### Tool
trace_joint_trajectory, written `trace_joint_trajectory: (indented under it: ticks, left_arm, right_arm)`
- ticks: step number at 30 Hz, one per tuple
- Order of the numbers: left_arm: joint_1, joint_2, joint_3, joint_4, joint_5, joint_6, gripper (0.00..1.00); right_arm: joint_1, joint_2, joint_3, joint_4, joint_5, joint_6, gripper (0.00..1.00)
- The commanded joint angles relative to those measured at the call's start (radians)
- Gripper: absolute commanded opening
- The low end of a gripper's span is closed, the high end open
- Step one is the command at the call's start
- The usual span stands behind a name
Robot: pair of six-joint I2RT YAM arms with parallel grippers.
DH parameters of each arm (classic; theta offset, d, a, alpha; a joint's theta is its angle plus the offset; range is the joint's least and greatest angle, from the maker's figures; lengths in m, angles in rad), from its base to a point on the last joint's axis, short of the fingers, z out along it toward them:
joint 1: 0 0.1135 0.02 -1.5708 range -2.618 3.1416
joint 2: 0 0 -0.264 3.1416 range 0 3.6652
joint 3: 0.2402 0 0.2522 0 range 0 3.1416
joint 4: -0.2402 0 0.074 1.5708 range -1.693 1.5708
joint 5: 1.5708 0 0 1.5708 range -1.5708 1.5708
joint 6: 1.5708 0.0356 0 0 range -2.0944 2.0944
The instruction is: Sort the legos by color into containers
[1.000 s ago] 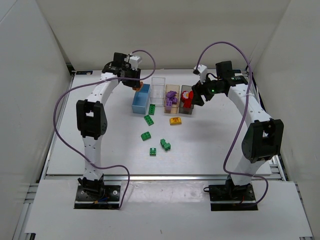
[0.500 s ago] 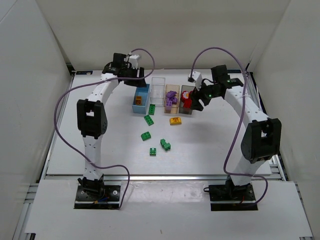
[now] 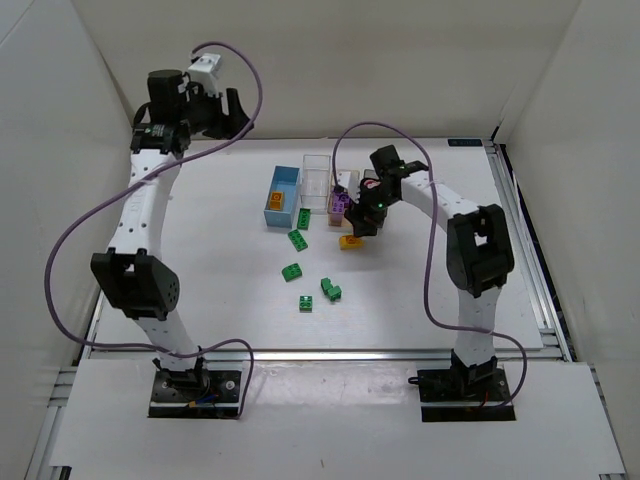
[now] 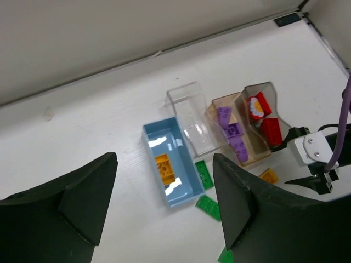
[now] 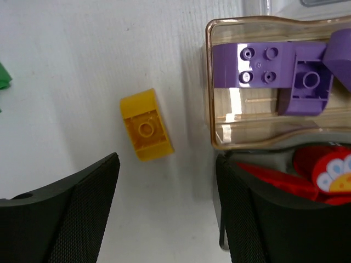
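Four bins stand in a row at the back: light blue, clear, peach-tan and dark grey. The blue bin holds an orange brick. The peach bin holds purple bricks, and the grey bin holds red bricks. A yellow brick lies on the table in front of the peach bin. My right gripper is open and empty, low over it; the brick lies just ahead of its gap. My left gripper is open and empty, raised high at the back left.
Several green bricks lie loose in front of the bins: two by the blue bin, others nearer the middle. White walls enclose the table on three sides.
My left gripper let the orange brick go into the blue bin, then swung up and away to the back left. My right gripper moved from over the grey bin down-left to the yellow brick.
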State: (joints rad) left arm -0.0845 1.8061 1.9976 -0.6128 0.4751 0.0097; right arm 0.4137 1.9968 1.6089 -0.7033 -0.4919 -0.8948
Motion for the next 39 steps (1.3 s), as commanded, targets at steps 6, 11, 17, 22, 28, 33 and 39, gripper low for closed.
trace_joint_trajectory:
  ticks: [6,11,17,22,28,33,39]
  left_arm:
    - [0.068,-0.103,-0.149,-0.041,-0.062,0.019,0.82]
    - [0.068,-0.119,-0.186,-0.039,-0.081,0.024,0.82]
    - [0.068,-0.116,-0.194,-0.039,-0.081,0.029,0.82]
    - [0.068,-0.116,-0.191,-0.039,-0.087,0.042,0.82]
    - [0.068,-0.106,-0.192,-0.045,-0.093,0.050,0.82]
    - [0.071,-0.106,-0.207,-0.053,-0.099,0.032,0.82]
    - [0.104,-0.125,-0.278,-0.045,-0.158,-0.149,0.76]
  right_arm:
    - [0.033,0.109,0.092,0.013,-0.020,-0.035,0.76]
    - [0.043,0.105,0.051,0.014,-0.024,-0.073,0.76]
    - [0.063,0.096,-0.023,0.066,0.024,-0.098,0.76]
    - [0.082,0.094,-0.069,0.097,0.052,-0.122,0.76]
    - [0.091,0.094,-0.096,0.146,0.076,-0.104,0.64]
    - [0.091,0.045,-0.106,0.146,0.072,-0.090,0.31]
    - [0.091,-0.121,-0.038,0.024,-0.063,-0.058,0.22]
